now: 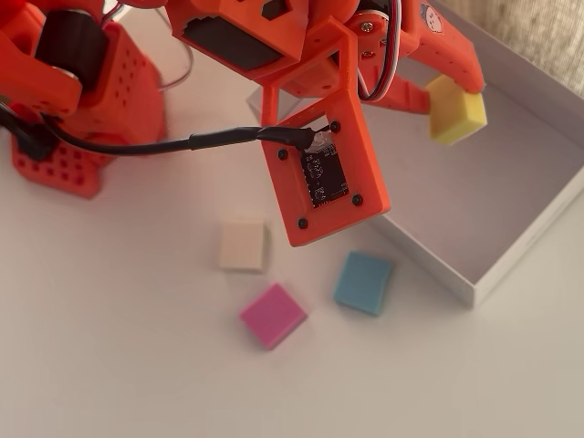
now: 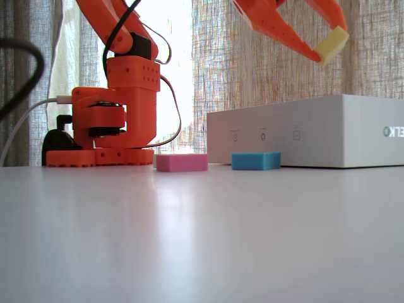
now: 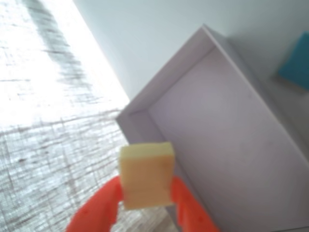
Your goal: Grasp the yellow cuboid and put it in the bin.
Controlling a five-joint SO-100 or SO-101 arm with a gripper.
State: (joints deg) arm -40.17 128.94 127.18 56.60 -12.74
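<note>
The yellow cuboid (image 1: pixel 456 109) is held between the orange fingers of my gripper (image 1: pixel 452 91), in the air above the bin. It also shows in the fixed view (image 2: pixel 332 44) high above the box, and in the wrist view (image 3: pixel 146 175) pinched between the two orange fingers (image 3: pixel 99 210). The bin (image 1: pixel 511 265) is a large white cardboard box at the right in the overhead view; it also shows in the fixed view (image 2: pixel 303 136) and the wrist view (image 3: pixel 231 145). Its floor shows nothing inside.
On the table in front of the bin lie a cream block (image 1: pixel 243 246), a pink block (image 1: pixel 273 315) and a blue block (image 1: pixel 363 283). The arm's orange base (image 1: pixel 82 100) stands at the back left. A black cable (image 1: pixel 137 146) runs to the wrist camera.
</note>
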